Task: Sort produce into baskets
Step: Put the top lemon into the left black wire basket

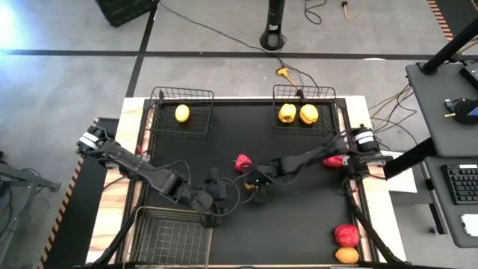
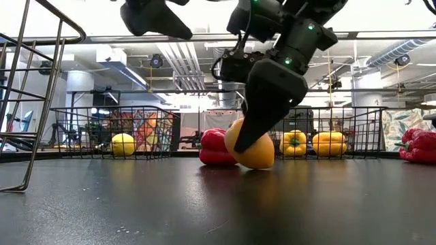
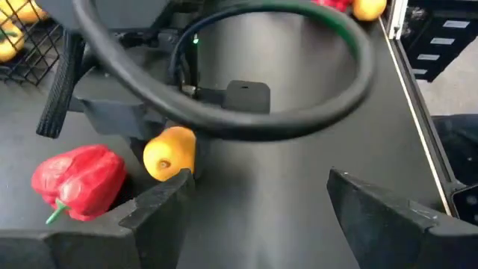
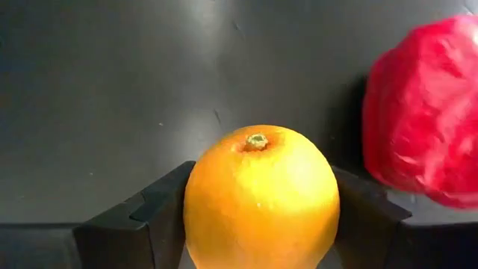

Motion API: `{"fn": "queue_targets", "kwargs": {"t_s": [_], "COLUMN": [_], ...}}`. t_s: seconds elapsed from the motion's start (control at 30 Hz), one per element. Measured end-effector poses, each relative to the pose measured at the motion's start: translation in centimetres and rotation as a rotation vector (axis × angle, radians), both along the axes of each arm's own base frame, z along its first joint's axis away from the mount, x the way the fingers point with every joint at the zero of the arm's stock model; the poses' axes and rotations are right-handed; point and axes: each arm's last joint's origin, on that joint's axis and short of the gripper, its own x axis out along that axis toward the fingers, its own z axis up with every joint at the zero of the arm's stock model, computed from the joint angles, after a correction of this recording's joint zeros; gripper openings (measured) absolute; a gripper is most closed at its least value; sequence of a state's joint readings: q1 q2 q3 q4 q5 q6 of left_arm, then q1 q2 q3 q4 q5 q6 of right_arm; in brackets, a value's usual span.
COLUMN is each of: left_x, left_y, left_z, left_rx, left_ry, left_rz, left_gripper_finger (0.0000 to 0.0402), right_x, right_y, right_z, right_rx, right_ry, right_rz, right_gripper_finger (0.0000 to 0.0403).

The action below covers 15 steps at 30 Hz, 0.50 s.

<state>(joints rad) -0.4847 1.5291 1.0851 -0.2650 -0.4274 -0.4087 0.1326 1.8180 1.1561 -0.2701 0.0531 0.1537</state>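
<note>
A yellow-orange round fruit [image 4: 260,198] sits in the middle of the black table, next to a red bell pepper [image 1: 243,162]. My right gripper [image 1: 250,185] is shut on this fruit. My left gripper [image 3: 261,217] is open and empty just to the left of it, near the near-left basket [image 1: 168,235]. The far-left basket [image 1: 160,119] holds one yellow fruit [image 1: 182,113]. The far-right basket [image 1: 328,119] holds two yellow peppers [image 1: 297,113]. My right gripper pinches the fruit by its two opposite sides [image 4: 196,205], one finger [image 4: 153,217] on each. The fingers slant down from above and from the table's right. The fruit's stem end [image 4: 257,140] is in view of the right wrist camera. In the low view its underside [image 2: 257,163] is at the table top.
A second red pepper [image 1: 334,161] lies under the right arm near the right edge. A third red pepper [image 1: 345,234] and an orange fruit [image 1: 346,255] lie at the near right corner. The left arm's cable [image 3: 224,119] loops over the table's middle.
</note>
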Motion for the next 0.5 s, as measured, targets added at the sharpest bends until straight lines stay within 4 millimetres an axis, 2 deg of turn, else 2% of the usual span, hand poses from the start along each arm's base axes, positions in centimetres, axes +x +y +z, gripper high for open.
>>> {"fn": "queue_targets", "kwargs": {"t_s": [0.13,0.3,0.5], "left_x": [-0.1,-0.1,-0.1], "left_y": [0.1,0.1,0.2], "left_z": [-0.1,-0.2,-0.3], "left_rx": [0.002,0.006,0.017], "left_ry": [0.016,0.024,0.013], "left_rz": [0.005,0.006,0.040], "left_gripper_finger": [0.0290,0.0290,0.0290], "right_x": [0.8,1.3,0.5], "right_y": [0.1,0.2,0.3], "right_z": [0.0,0.5,2.6], "right_rx": [-0.004,-0.010,-0.008], "right_ry": [-0.005,-0.028,-0.043], "right_rz": [0.007,0.019,0.025], "right_gripper_finger": [0.0278,0.0335,0.0394]}}
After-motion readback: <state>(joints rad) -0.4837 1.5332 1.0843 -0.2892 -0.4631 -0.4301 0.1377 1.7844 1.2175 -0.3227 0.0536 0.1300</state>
